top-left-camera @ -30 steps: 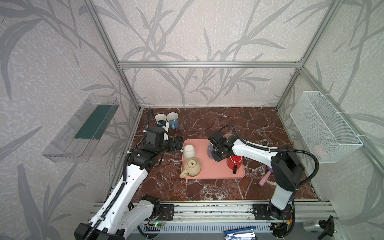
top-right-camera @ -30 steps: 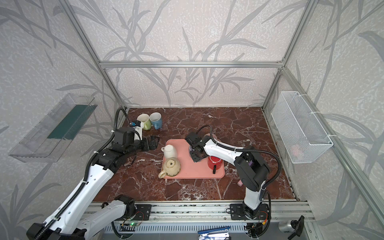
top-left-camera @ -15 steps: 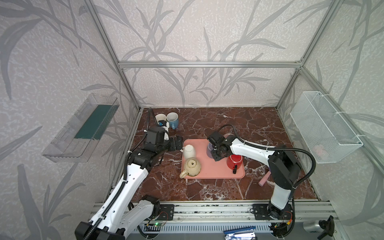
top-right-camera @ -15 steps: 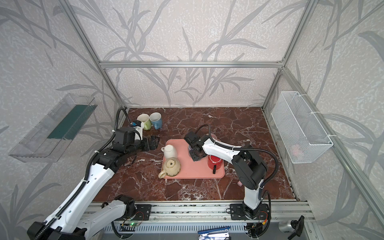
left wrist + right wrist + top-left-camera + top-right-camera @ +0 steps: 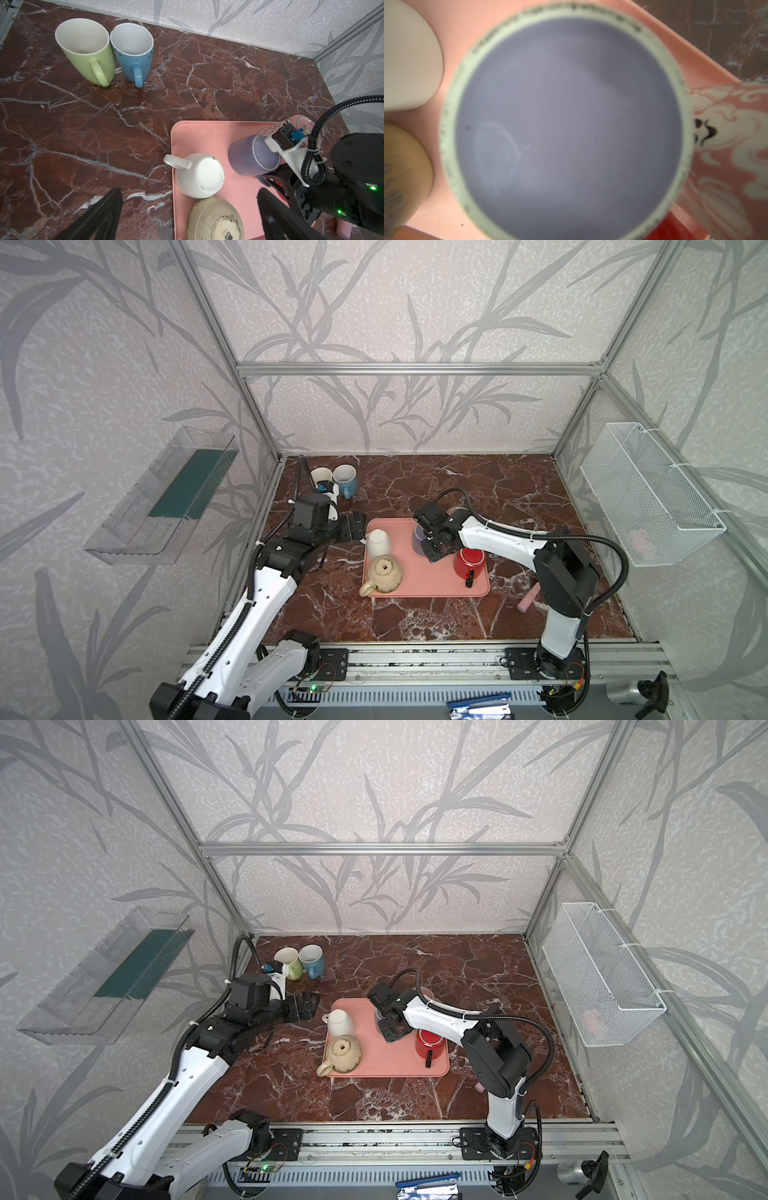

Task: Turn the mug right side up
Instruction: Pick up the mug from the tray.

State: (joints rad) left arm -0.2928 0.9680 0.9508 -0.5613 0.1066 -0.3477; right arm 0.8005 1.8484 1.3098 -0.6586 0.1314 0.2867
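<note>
Marble tabletop [image 5: 415, 489] with the pink tray [image 5: 424, 580] roughly in the middle. Off past the tray's far-left corner, 2 mugs already stand upright, green mug [image 5: 87, 52] and blue mug [image 5: 133, 56]. My left gripper [image 5: 354, 526] hangs just off the tray's left edge, jaws wide apart, holding nothing.

On the tray's left side sit a white mug [image 5: 378, 542] and a beige mug [image 5: 384, 572], both base up. The purple mug [image 5: 249, 158], the 1 I'm working on, is near the tray's far edge, upside down. My right gripper [image 5: 432, 549] is closed, and from the left wrist view it looks pinched on that mug's handle. A red mug [image 5: 469, 563] sits on the tray's right side.

So I'd call this the grasp step. Next up: lift clear of the tray, roll the wrist over, and don't clip the red mug.
</note>
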